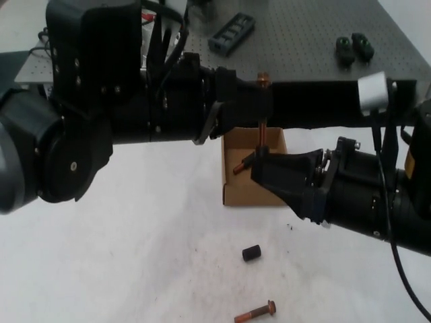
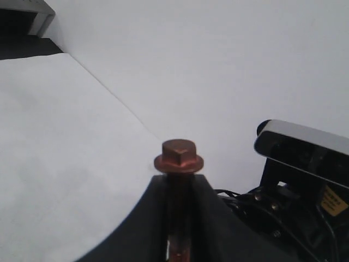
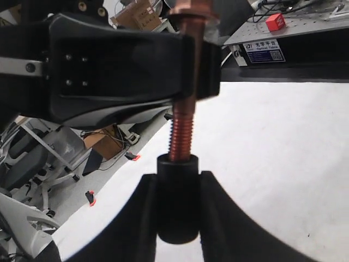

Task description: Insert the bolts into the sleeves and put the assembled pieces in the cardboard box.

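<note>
My left gripper [image 1: 261, 101] is shut on a copper bolt [image 1: 262, 128], holding it upright with the hex head [image 2: 178, 155] on top. Right below it, my right gripper [image 1: 261, 160] is shut on a black sleeve [image 3: 177, 202]. The bolt's threaded end [image 3: 181, 136] sits in the sleeve's top opening. Both hang over the open cardboard box [image 1: 269, 145], where another copper bolt [image 1: 239, 168] lies. A loose black sleeve [image 1: 252, 254] and a loose copper bolt [image 1: 256, 312] lie on the white surface nearer the front.
At the back, a perforated metal board carries a black slotted tray [image 1: 231, 32] and two small black parts [image 1: 353, 48]. The white wrist camera of my right arm is on the right. White table surface surrounds the box.
</note>
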`<state>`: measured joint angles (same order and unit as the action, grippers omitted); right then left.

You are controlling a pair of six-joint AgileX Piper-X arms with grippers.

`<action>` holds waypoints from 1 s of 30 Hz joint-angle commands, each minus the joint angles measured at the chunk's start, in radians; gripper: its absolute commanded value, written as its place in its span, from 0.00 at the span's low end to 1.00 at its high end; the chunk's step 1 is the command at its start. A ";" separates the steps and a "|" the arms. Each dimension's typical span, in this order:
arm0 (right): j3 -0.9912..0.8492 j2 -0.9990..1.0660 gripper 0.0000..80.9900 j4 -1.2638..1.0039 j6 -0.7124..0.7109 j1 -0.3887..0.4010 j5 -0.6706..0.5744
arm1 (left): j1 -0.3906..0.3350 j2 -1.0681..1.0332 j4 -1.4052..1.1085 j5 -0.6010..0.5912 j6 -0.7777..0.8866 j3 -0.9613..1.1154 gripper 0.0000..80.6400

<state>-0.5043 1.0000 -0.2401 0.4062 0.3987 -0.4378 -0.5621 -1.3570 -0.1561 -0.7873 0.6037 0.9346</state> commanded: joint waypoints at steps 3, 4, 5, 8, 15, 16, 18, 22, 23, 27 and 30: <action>-0.014 0.001 0.02 -0.068 -0.002 0.000 0.045 | -0.001 0.014 -0.019 -0.057 0.018 0.007 0.01; -0.014 0.001 0.02 -0.087 -0.002 0.000 0.048 | -0.001 0.014 -0.019 -0.082 0.018 0.007 0.01; -0.014 0.001 0.02 -0.106 -0.002 0.000 0.050 | -0.001 0.014 -0.019 -0.101 0.018 0.007 0.01; -0.014 0.001 0.02 -0.133 -0.002 0.000 0.070 | -0.001 0.014 -0.019 -0.150 0.013 0.007 0.11; -0.014 0.001 0.02 -0.127 -0.053 -0.074 0.104 | -0.001 0.014 -0.019 0.004 0.019 0.007 0.72; -0.014 0.001 0.02 -0.127 -0.070 -0.093 0.117 | -0.001 0.014 -0.019 0.029 0.008 0.007 0.70; -0.020 0.014 0.02 -0.127 -0.096 -0.139 0.162 | -0.001 0.014 -0.019 0.063 -0.026 0.007 0.66; -0.115 0.131 0.02 -0.039 -0.120 -0.223 0.176 | -0.001 0.014 0.013 0.123 -0.081 0.007 0.65; -0.163 0.184 0.02 0.012 -0.141 -0.238 0.179 | -0.001 0.014 0.039 0.143 -0.110 0.007 0.65; -0.395 0.429 0.02 0.210 -0.248 -0.248 0.277 | -0.001 0.012 0.179 0.250 -0.254 0.007 0.65; -0.606 0.631 0.02 0.378 -0.304 -0.244 0.320 | -0.001 0.003 0.283 0.333 -0.353 0.004 0.65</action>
<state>-0.9212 1.4521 -0.0189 0.1721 0.1561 -0.1677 -0.5616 -1.3510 -0.0404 -0.5975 0.4343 0.9372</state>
